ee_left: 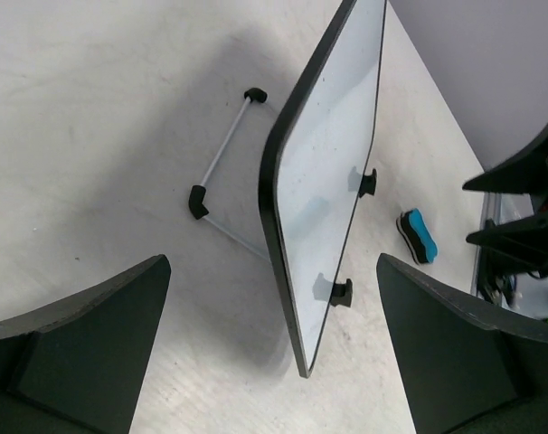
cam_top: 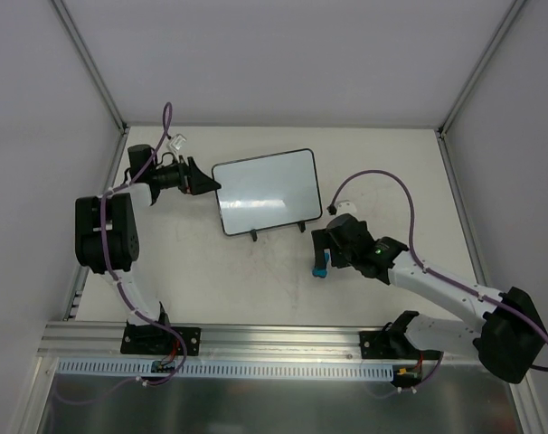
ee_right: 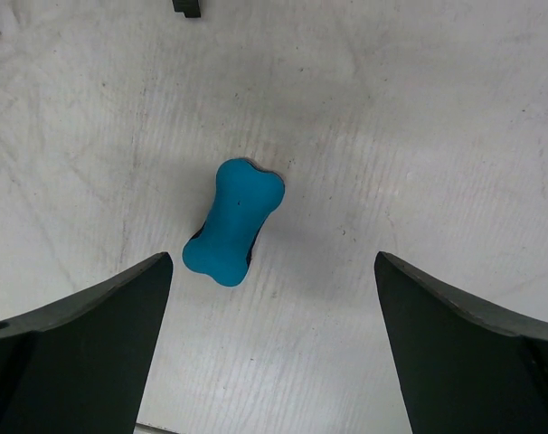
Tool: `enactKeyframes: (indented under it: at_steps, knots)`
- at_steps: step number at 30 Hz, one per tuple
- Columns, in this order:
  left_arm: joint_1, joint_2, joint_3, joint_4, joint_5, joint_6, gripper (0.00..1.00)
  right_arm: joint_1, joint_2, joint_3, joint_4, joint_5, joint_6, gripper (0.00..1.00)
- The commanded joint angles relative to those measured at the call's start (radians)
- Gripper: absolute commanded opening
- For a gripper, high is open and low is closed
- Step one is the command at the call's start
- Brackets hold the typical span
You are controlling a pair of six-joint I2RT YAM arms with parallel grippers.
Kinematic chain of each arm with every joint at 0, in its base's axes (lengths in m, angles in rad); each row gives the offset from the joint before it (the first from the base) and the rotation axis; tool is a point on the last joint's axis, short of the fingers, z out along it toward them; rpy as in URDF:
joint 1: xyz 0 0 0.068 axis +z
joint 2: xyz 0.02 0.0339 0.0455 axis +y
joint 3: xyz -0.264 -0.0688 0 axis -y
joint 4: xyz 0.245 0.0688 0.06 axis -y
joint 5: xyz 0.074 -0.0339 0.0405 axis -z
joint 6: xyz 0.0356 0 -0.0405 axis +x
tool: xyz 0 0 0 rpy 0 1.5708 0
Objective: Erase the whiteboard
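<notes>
From above, the small rectangular whiteboard (cam_top: 267, 190) with a thin black frame stands at mid-frame on the pale table (cam_top: 256, 289), its two black feet (cam_top: 254, 236) toward the bottom. The left gripper (cam_top: 204, 177) sits just beside the board's left edge, spread wide and empty. The right gripper (cam_top: 321, 249) is lower right of the board, with a small blue bone-shaped eraser (cam_top: 320, 269) showing at its tip.

From the left wrist, the whiteboard (ee_left: 333, 172) runs edge-on down the centre, untouched. A thin metal prop (ee_left: 224, 163) with black ends lies left of it.

From the right wrist, the eraser (ee_right: 233, 221) lies centre-frame on the table. The fingers stand wide, both clear of it.
</notes>
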Motion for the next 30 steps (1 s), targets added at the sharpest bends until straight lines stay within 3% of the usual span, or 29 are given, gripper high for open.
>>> enactKeyframes:
  at_steps: [1,2,4,10,13,18,24,30]
  knots:
    - [0.041,-0.136,-0.144,0.336,-0.050,-0.138,0.99,0.004,-0.042,0.016,-0.011,0.001,-0.028,0.99]
    - [0.053,-0.169,-0.232,0.431,-0.054,-0.245,0.99,0.004,-0.045,0.016,-0.011,0.007,-0.031,0.99]
    - [0.087,-0.194,-0.292,0.606,-0.073,-0.314,0.99,0.004,-0.057,0.014,-0.011,0.014,-0.032,0.99]
    - [0.125,-0.363,-0.510,0.726,-0.227,-0.379,0.99,-0.001,-0.120,0.010,-0.011,0.041,-0.048,0.99]
    - [0.124,-0.489,-0.601,0.702,-0.350,-0.376,0.99,-0.010,-0.162,0.005,-0.009,0.052,-0.071,0.99]
    - [0.119,-0.729,-0.678,0.436,-0.527,-0.293,0.99,-0.073,-0.232,-0.015,0.026,0.018,-0.113,0.99]
    - [0.070,-0.987,-0.777,0.288,-0.744,-0.247,0.99,-0.128,-0.333,-0.036,0.090,-0.034,-0.196,0.99]
    - [0.038,-1.147,-0.836,0.136,-0.817,-0.223,0.99,-0.154,-0.444,-0.104,0.149,-0.048,-0.219,0.99]
